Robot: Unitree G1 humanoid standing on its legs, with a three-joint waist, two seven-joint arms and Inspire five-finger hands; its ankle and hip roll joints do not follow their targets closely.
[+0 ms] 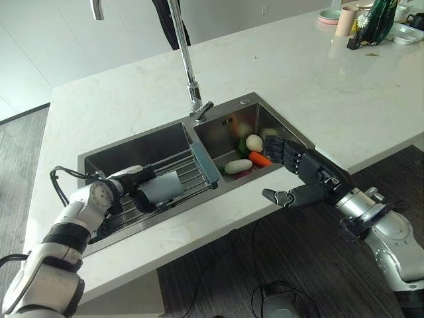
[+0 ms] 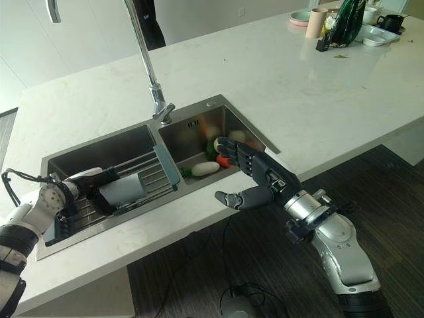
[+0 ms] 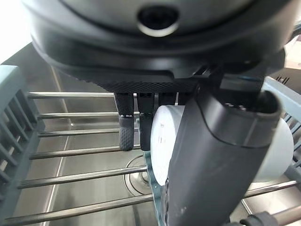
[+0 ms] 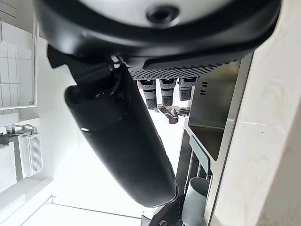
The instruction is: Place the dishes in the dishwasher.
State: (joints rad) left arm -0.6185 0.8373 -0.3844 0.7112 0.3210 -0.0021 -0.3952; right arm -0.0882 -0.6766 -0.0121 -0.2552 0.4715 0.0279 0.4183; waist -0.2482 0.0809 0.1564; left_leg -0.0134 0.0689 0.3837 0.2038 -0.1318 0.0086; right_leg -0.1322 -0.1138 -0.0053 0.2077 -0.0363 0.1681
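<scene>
Left hand (image 1: 136,189) clamped round pale blue-grey cup (image 1: 161,187) on steel sink rack (image 1: 192,173); right hand (image 2: 262,180) spread, empty. Nothing loaded yet; dishwasher unseen.

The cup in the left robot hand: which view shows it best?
The left wrist view: the white cup lies close, over the rack's bars, the left robot hand curled round it. Both eye views show it small; the right wrist view shows it at the edge.
</scene>
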